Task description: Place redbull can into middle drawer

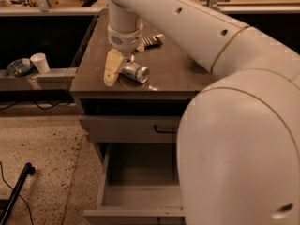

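Camera view | we see the gripper over the desk, left part, jaws released | redbull can on its side on the desk, just right of the near jaw | middle drawer open below, bare grey floor.

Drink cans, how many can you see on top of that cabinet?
1. The redbull can lies on its side on the cabinet top with the gripper down beside it. The arm covers part of the top, so more may be hidden.
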Controlling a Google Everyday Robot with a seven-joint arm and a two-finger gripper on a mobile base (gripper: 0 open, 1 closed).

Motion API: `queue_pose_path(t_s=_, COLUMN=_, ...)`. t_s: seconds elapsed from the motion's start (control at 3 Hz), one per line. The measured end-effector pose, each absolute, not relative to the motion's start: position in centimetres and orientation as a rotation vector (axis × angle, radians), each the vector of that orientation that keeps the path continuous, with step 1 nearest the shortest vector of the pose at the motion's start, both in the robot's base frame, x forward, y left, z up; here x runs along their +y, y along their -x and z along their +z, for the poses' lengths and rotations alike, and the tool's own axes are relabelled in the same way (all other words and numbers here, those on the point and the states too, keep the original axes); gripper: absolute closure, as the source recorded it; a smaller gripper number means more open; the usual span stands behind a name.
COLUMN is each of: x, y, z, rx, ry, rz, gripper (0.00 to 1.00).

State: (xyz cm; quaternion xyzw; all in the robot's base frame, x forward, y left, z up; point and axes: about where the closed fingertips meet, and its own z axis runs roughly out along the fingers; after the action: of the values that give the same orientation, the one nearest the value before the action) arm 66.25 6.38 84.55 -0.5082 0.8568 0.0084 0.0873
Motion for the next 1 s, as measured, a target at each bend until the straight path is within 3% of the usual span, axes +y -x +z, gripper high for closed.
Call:
queue_pose_path(t_s=0.67, x=6.9, y=-67.2, z=83.4, rx=2.539, ry=1.465, rz=0.075, gripper=0.42)
queue_pose_path(t_s=1.0, x=7.6, y=-66.4, z=84.1, rx=2.409, ry=1.546, rz=0.247, gripper=0.65)
